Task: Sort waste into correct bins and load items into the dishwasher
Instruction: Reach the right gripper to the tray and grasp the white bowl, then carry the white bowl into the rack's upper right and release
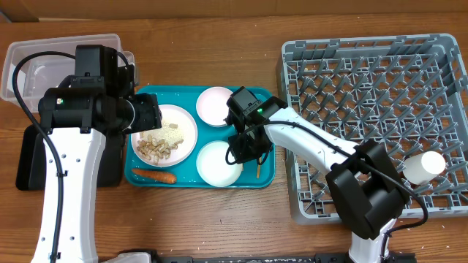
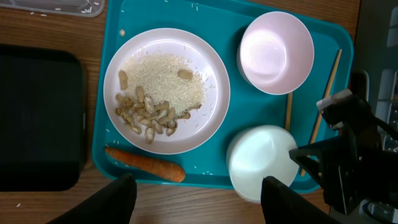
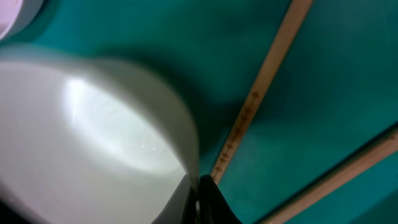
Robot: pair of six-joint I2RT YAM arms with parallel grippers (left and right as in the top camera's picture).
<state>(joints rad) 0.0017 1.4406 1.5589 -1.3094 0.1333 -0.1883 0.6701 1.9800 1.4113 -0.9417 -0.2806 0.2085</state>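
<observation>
Right jaws: together, low on the tray point(image 1: 186, 176), where the bowl point(image 1: 217, 164) rim meets a chopstick point(image 3: 261, 93) end (which is pinched, cannot tell), likely for the rack point(image 1: 365, 95).
Left jaws: apart, empty, over the plate point(image 2: 217, 87) of scraps point(image 2: 146, 115).
Cup point(image 1: 425, 166): racked.

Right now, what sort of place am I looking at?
Probably a tabletop dish-clearing test station: a wooden table with a grey dish rack, a teal tray carrying a plate of scraps, and a clear tub beside a black tray.
</observation>
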